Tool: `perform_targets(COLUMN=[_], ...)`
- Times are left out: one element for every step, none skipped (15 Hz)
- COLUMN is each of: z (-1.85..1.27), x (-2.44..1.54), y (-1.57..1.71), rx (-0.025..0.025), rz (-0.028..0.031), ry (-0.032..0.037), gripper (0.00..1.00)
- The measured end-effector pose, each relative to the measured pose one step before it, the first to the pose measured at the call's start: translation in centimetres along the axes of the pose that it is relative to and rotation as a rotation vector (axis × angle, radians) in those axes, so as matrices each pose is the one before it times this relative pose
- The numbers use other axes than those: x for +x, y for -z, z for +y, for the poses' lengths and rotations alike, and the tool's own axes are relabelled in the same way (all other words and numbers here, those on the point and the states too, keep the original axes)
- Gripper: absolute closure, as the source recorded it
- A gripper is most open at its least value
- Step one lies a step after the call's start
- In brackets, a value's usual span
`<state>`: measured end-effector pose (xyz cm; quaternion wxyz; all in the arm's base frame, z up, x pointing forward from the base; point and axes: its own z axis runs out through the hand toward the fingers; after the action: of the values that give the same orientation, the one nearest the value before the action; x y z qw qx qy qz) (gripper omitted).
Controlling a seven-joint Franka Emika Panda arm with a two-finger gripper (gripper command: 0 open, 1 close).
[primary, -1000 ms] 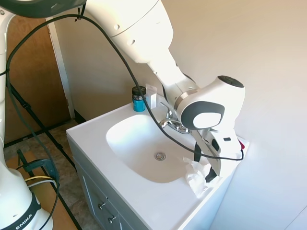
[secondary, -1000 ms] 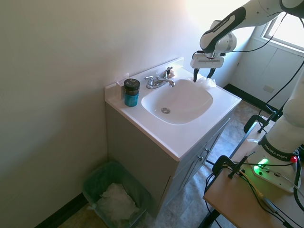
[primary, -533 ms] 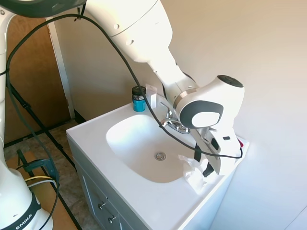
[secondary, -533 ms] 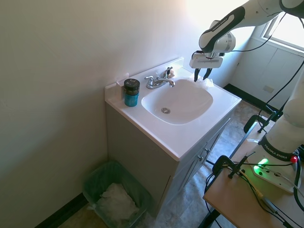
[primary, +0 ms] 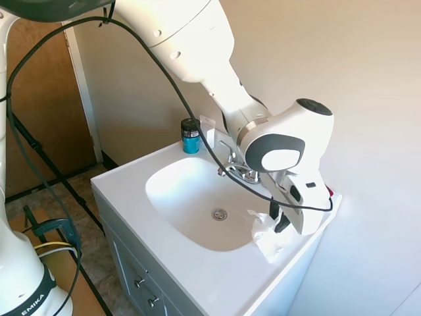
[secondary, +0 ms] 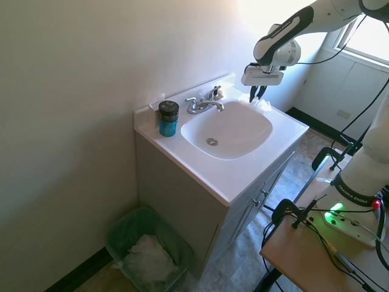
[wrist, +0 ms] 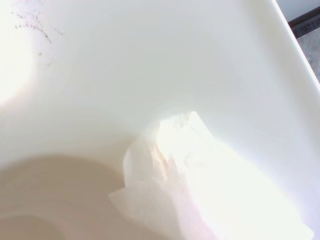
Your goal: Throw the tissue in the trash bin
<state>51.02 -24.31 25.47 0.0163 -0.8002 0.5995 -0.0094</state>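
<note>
Reading from the left in the second exterior view: note the green-lined open trash bin (secondary: 180,248) on the floor beside the cabinet, low down and well apart from everything above. Next, pass over the white moulded vanity top with its oval basin (secondary: 243,176). At the right, find the white arm's black two-finger gripper (secondary: 255,92) over the far rim of the basin. Stood a second ago with fingers apart, straddling the crumpled white paper tissue (secondary: 262,104); now pinched together on its upper folds and raised a little from where it was. Means the grasp looks made and the lift begun, with the whole carry down to the bin left to do. Cannot tell whether the lowest folds have cleared the counter. Seen in the first exterior view, the tissue (primary: 266,238) hangs under the fingertips (primary: 281,225) at the counter's edge beside the basin. Appears to run with its long axis roughly upright, ragged end pointing down at the counter and one corner poking towards the basin. Shows in the wrist view only as an overlit white mass (wrist: 200,190) against the porcelain.
</note>
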Motion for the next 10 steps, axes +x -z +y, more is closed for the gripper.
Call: perform_targets(z=[-0.097, -0.113, -0.127, -0.074, -0.019, -0.027, -0.118, -0.269, -0.546, -0.816], x=[-0.059, 0.093, 0.123, 0.107, -0.002, 0.008, -0.109, -0.32, -0.73, -1.242], y=[0.045, 0.18, 0.234, 0.375, 0.685, 1.087, 1.595, 2.033, 2.247, 2.257], rx=[0.00186, 0.00567, 0.00482, 0.00386, 0.00517, 0.01097, 0.01578, 0.02134, 0.02268, 0.02053], rz=[-0.00181, -0.00236, -0.00056, -0.00015, -0.00205, 0.00091, 0.00178, 0.00403, 0.00592, 0.0089], ry=[0.0024, 0.00284, 0.00402, 0.00407, 0.00479, 0.00573, 0.00517, 0.00745, 0.01766, 0.0259], gripper=[1.0, 1.0, 1.0, 1.0, 1.0, 1.0, 1.0, 1.0, 1.0, 1.0])
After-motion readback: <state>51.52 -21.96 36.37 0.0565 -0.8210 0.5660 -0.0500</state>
